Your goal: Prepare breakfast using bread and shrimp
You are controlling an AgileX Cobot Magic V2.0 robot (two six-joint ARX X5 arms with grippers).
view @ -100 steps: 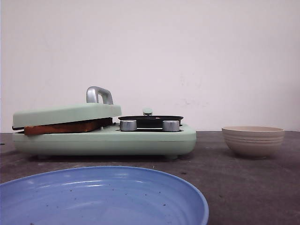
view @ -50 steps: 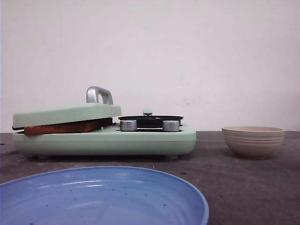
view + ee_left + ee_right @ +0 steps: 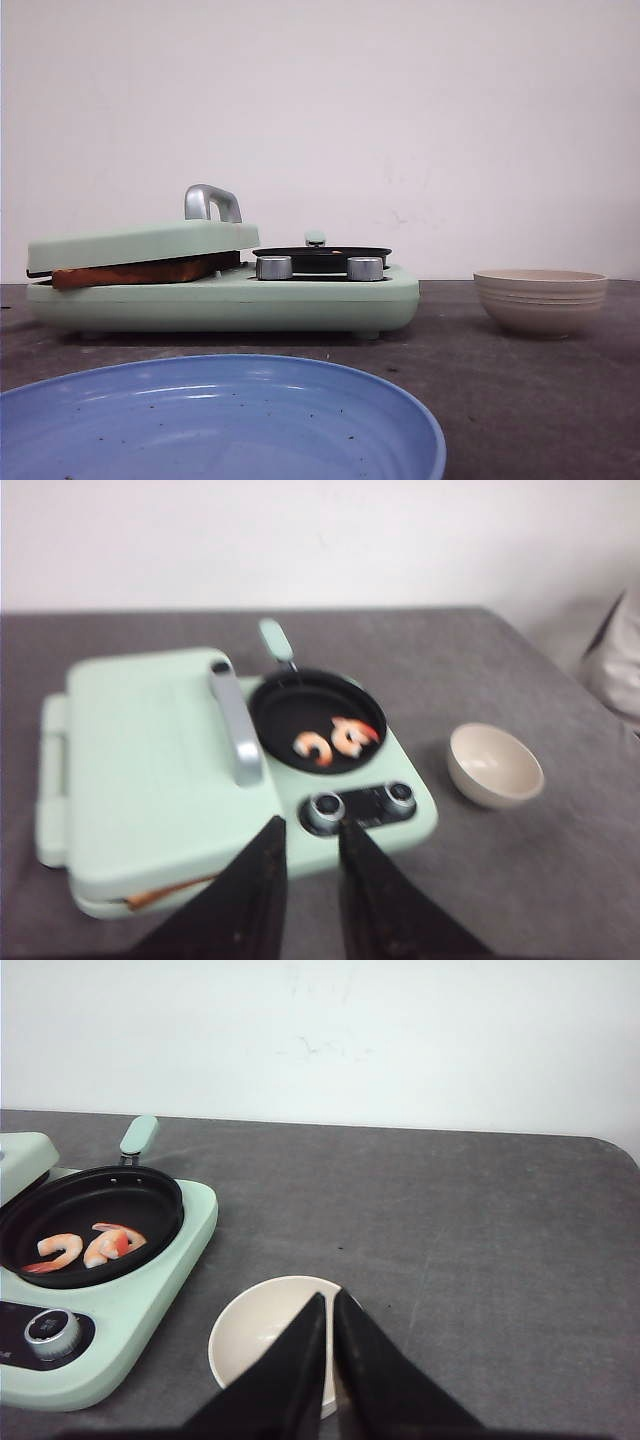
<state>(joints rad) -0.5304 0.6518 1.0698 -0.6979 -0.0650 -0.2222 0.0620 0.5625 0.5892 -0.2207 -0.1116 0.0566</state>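
Left pincer (image 3: 308, 852) hangs above the near edge of the mint-green cooker (image 3: 225, 300), fingers a narrow gap apart, gripping nothing. Cooker sits toward the worktop's (image 3: 500, 380) left side. Its hinged press lid (image 3: 140, 243), with a grey metal handle (image 3: 211, 201), is down on the bread (image 3: 135, 271); a browned crust edge shows in the gap between lid and base, at the cooker's left half. Cooker's right half carries a black round pan (image 3: 317, 719) holding three pink shrimp (image 3: 337, 741), with two silver knobs (image 3: 318, 267) on the front below it. Blue plate (image 3: 215, 420) lies at the worktop's near edge. Beige bowl (image 3: 540, 299) stands to the cooker's right, apart from it. Right pincer (image 3: 327, 1345) hovers over the bowl, fingers almost together, nothing between them.
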